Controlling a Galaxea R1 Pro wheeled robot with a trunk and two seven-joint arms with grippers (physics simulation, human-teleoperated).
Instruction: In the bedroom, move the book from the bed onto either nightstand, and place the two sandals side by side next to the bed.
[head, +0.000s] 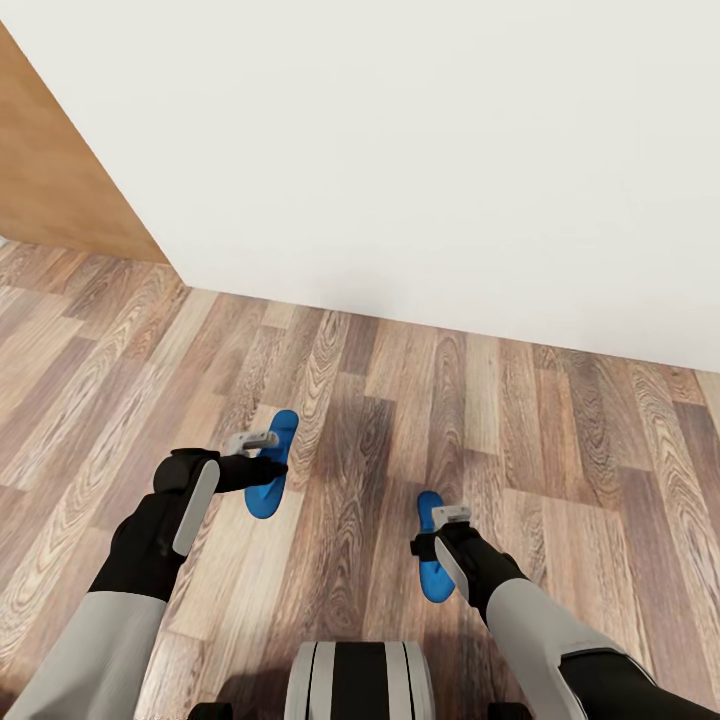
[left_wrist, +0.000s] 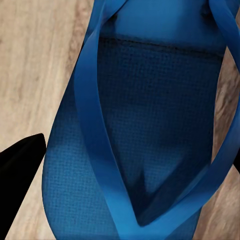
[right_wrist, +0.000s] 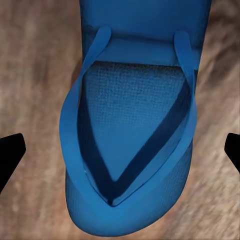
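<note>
— Where do we have the two sandals?

— The right one lies on the wooden floor (head: 400, 420); the left one is well apart from it. Our left hand (head: 262, 452) sits directly over the left sandal (head: 272, 470), and our right hand (head: 443, 530) over the right sandal (head: 432, 560). Each wrist covers the middle of its sandal in the head view, so only the ends stick out.

— Are we gripping either one?

— Not the right one; for the left one it's hard to tell. In the right wrist view the dark fingertips (right_wrist: 10, 152) stand wide, one on each side of the sandal (right_wrist: 132, 145), touching nothing. In the left wrist view one fingertip (left_wrist: 20, 180) shows just beside the sandal (left_wrist: 150, 125); the other is cut off at the frame edge. For that hand, contact is hard to judge this close.

— Beyond the hands?

— A white wall (head: 420, 150), and a light wooden panel (head: 60, 180) past the left hand, cut off by the frame.
</note>
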